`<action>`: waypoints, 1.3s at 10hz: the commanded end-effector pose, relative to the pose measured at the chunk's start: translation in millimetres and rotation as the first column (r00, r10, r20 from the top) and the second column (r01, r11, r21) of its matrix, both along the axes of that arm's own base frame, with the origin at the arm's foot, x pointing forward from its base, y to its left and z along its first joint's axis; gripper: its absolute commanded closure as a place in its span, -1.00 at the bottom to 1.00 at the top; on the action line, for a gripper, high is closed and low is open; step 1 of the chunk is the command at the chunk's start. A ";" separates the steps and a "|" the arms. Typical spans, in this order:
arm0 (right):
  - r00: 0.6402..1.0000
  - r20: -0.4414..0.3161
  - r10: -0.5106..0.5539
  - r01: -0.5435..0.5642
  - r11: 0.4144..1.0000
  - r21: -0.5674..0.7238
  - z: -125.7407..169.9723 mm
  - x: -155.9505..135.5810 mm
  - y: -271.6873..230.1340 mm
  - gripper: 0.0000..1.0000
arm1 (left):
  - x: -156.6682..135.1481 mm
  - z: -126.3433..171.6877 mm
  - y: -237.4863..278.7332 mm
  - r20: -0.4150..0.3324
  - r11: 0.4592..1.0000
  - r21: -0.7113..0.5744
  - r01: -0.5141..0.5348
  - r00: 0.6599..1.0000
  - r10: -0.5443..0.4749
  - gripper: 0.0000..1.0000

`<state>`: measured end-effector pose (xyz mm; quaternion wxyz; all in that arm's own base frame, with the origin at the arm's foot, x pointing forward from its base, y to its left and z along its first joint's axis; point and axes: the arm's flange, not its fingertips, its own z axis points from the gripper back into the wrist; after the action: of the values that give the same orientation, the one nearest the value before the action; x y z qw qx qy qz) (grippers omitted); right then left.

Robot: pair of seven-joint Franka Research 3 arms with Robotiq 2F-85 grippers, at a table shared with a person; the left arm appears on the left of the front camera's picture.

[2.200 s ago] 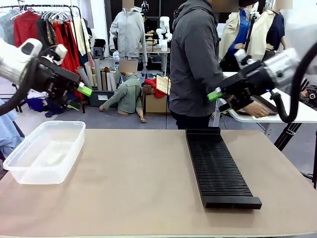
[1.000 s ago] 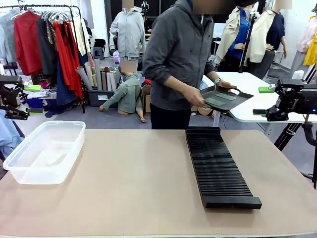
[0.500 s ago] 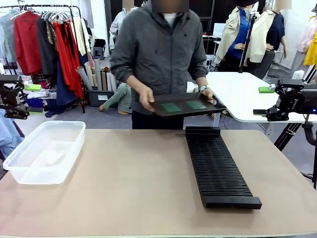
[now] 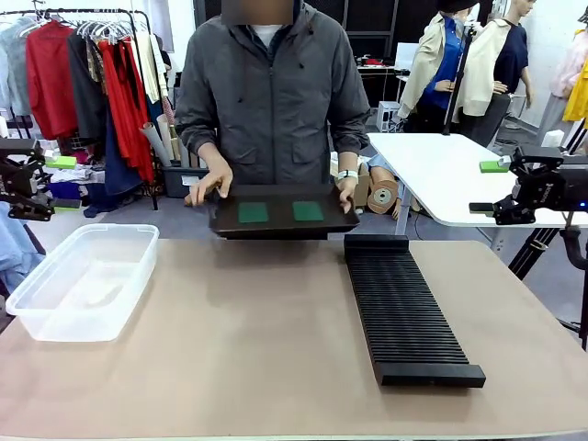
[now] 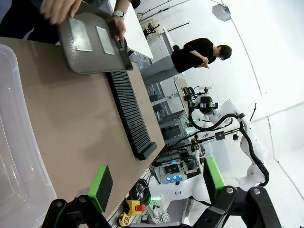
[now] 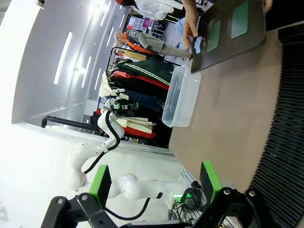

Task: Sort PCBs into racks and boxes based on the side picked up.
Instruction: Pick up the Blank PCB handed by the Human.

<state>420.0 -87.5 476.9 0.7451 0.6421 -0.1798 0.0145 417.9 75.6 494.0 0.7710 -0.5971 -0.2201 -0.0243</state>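
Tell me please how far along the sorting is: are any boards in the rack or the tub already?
Done: nothing yet; the rack is bare and the tub looks empty. In hand: a person holds a black tray with two PCBs above the far edge of the table, while the left hand and right hand hang open at the sides. Left: both PCBs must be picked up and sorted.

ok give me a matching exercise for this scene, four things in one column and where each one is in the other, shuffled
1. PCBs
2. clear tub
3. black rack
4. black tray

A. on the table, right of middle
B. held in the person's hands
C. lying on the tray
D. on the table, at the robot's left

Pairs: 1-C, 2-D, 3-A, 4-B
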 end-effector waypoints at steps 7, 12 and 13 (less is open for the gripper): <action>1.000 -0.004 0.012 -0.012 1.000 -0.004 3.2 -0.6 -2.0 -1.00 | -1.2 4.2 -0.1 -0.011 1.000 -0.002 -0.010 1.000 0.010 -1.00; 1.000 -0.004 0.012 -0.012 1.000 -0.004 3.2 -0.6 -2.0 -1.00 | -1.2 4.2 -0.1 -0.011 1.000 -0.002 -0.010 1.000 0.010 -1.00; 1.000 -0.004 0.012 -0.012 1.000 -0.004 3.2 -0.6 -2.0 -1.00 | -1.2 4.2 -0.1 -0.011 1.000 -0.002 -0.010 1.000 0.010 -1.00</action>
<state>420.0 -87.6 476.9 0.7451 0.6420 -0.1798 0.0145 417.9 75.6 494.0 0.7710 -0.5971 -0.2199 -0.0241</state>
